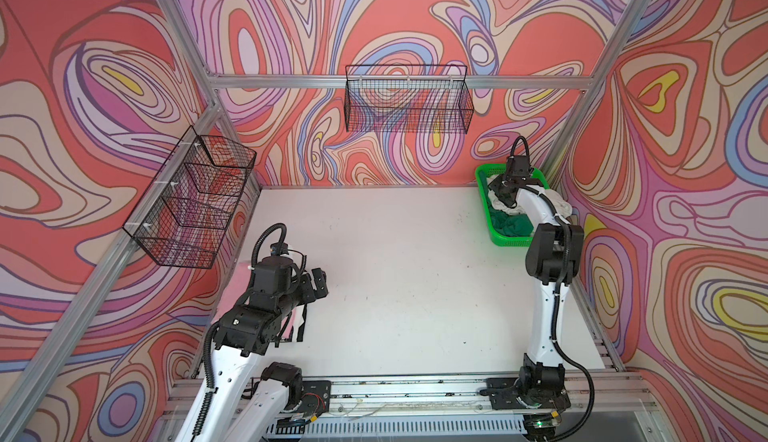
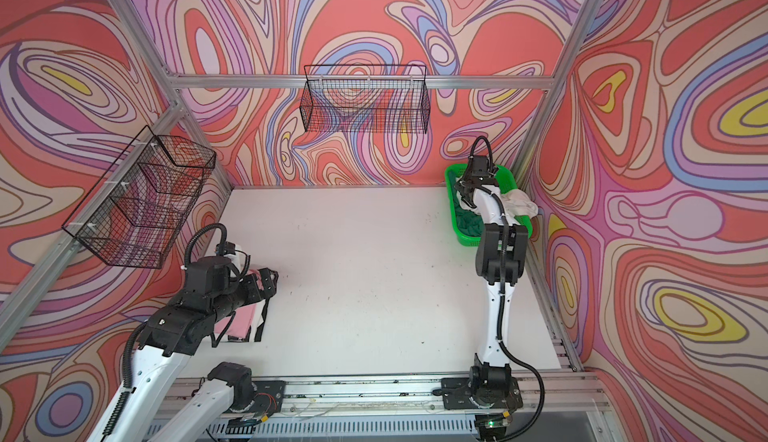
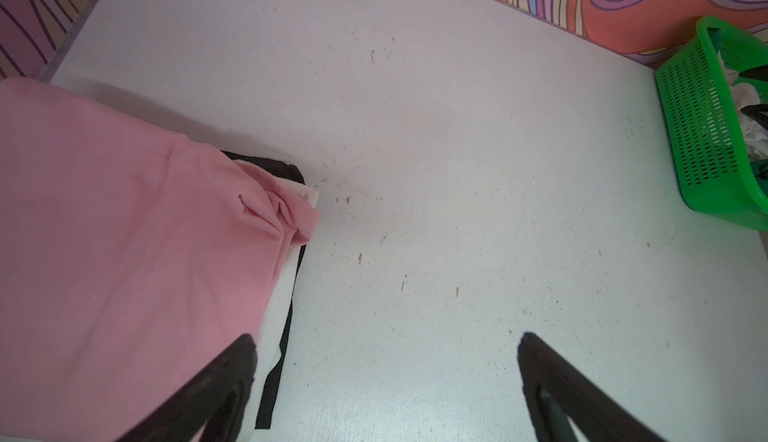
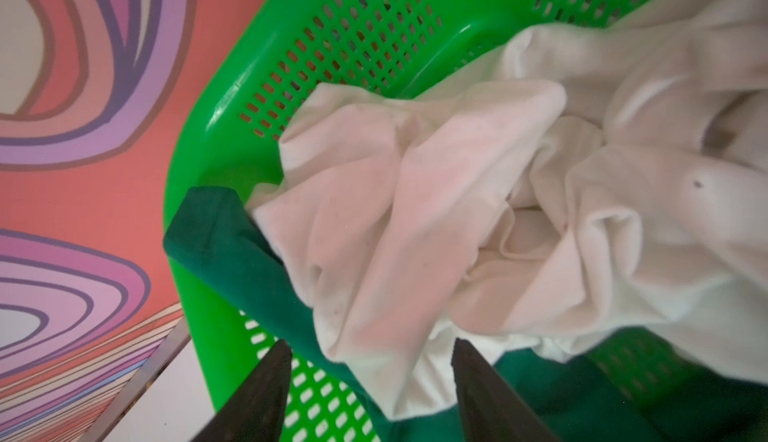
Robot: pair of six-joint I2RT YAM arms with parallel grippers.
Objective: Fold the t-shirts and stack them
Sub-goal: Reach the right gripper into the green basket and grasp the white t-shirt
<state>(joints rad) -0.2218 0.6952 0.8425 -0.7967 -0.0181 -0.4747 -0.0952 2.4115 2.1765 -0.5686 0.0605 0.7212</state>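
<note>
Your right end effector (image 4: pixel 370 342), jaws apart, straddles a white t-shirt (image 4: pixel 415 195) fold in the basket (image 4: pixel 353 24); pinch white only, sparing the dark green t-shirt (image 4: pixel 232 244) beneath. Left end effector (image 3: pixel 386 336) hangs open.

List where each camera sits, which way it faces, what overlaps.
Top views: high behind the arm bases, looking down at the table; left arm, right arm and green basket show in both top views.
Left wrist: on the left arm, facing across the table; open left claw, pink t-shirt.
Right wrist: over the basket, looking in; right claw fingers apart, white t-shirt fold between, dark green t-shirt under it.
Shared: left wrist and top views show basket and pink t-shirt.
</note>
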